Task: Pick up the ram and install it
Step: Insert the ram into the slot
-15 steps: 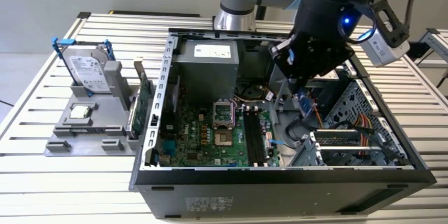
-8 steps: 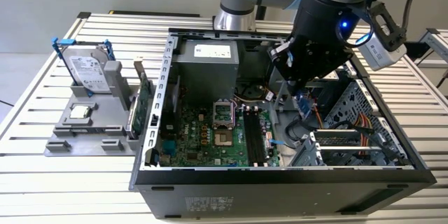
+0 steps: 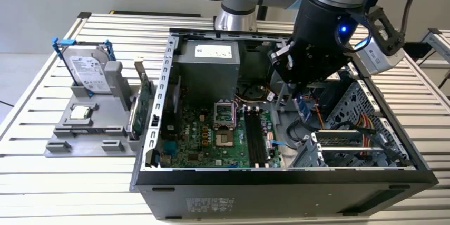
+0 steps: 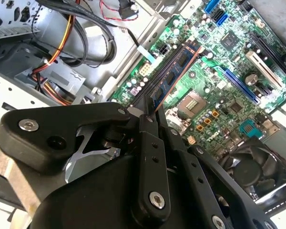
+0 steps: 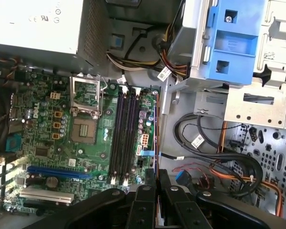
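Note:
The ram [image 4: 174,78] is a thin stick with bluish chips, seen edge-on as a narrow strip [image 5: 156,138] in the first wrist view. My gripper [image 4: 150,112] [image 5: 156,174] is shut on its upper end. The arm's gripper [image 3: 285,80] hangs inside the open computer case [image 3: 168,77], over the motherboard's right side in the exterior view. The stick is above the board, just beside the dark memory slots [image 5: 124,138] [image 3: 254,138], toward the drive cage. The slots look empty.
A silver hard drive [image 3: 90,72], a loose processor [image 3: 81,111] and a green expansion card [image 3: 144,106] sit on the grey holder left of the case. Cables [image 5: 219,157], a blue drive bracket [image 5: 229,43] and the power supply [image 3: 207,61] crowd the case.

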You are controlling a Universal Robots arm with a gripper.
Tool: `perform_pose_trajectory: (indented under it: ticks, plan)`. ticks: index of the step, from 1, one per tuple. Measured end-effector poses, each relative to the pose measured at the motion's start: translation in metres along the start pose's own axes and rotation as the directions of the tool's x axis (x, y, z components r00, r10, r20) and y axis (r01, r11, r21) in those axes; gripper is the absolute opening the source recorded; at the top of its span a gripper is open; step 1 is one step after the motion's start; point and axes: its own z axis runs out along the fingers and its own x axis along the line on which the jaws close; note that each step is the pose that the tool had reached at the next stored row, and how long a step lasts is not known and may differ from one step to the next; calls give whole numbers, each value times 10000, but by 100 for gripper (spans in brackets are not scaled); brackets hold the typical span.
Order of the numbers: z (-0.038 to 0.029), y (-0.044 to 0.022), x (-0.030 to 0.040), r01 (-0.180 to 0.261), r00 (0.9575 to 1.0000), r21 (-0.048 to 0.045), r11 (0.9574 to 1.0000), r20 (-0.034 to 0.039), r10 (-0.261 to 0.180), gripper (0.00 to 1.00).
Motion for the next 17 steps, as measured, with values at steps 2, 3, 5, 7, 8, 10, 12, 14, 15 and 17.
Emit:
perform_pose_trajectory:
  ticks: [2,3,5,7,8,10,12,14,15,17]
  plan:
    - [13,0,0,0,10000,1,10000,0,0,0]
    - [20,0,0,0,10000,1,10000,-1,0,0]
    - [33,0,1,0,10000,1,10000,-1,0,0]
    - [47,0,1,0,10000,1,10000,-2,0,0]
    - [54,1,1,0,10000,0,10000,-1,0,0]
    - [67,0,1,0,10000,2,10000,-2,0,0]
    - [81,1,1,0,10000,2,10000,-2,0,0]
    - [93,1,2,0,10000,3,10000,-2,0,0]
    - [99,3,2,-2,10000,5,10000,-3,2,0]
    - [112,3,2,-1,10000,4,10000,-2,1,0]
